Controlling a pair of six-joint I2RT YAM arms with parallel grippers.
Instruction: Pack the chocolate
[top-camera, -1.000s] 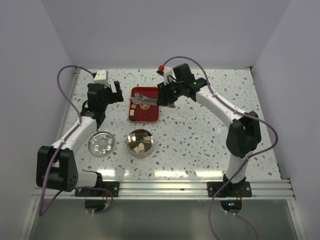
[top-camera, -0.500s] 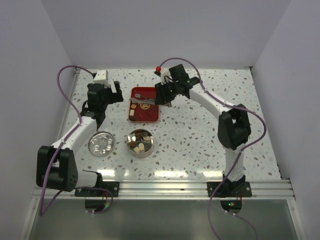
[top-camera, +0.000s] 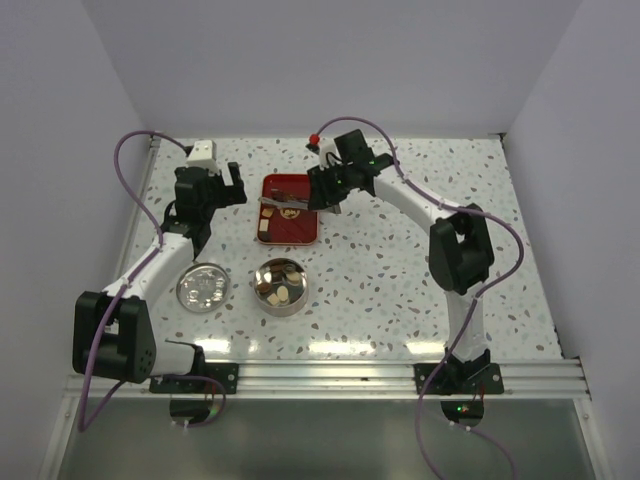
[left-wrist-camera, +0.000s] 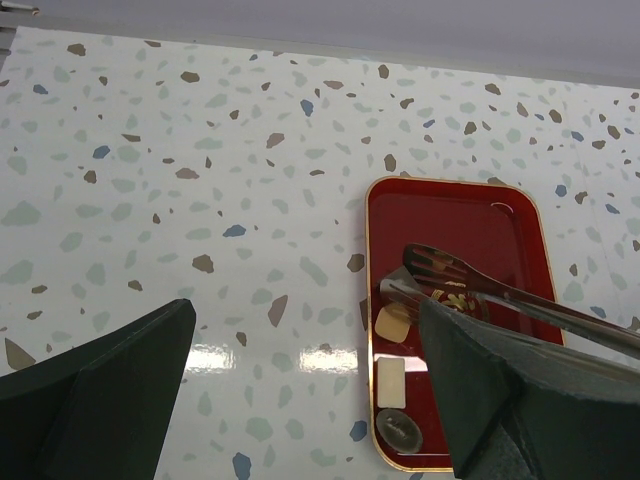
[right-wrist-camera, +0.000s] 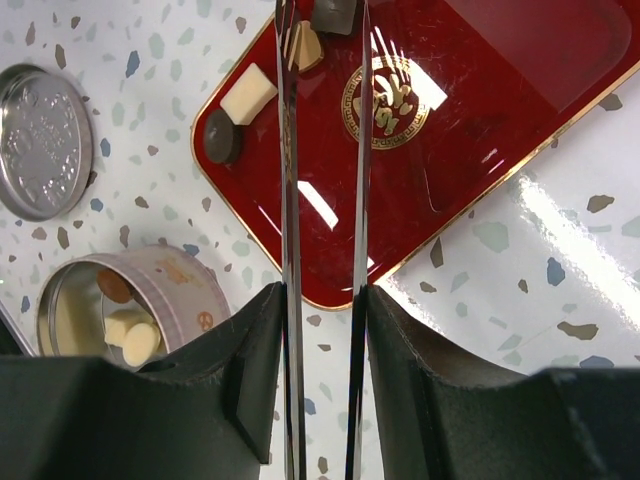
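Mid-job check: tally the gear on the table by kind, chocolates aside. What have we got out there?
Red tray: 1
Round tin halves: 2 (one printed, one plain silver)
Tongs: 1
Total: 4

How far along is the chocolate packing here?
Done: several chocolate pieces lie in the round tin. In hand: the right gripper holds metal tongs over the red tray, tips near a tan piece. Left: at least three pieces on the tray; the lid is off.
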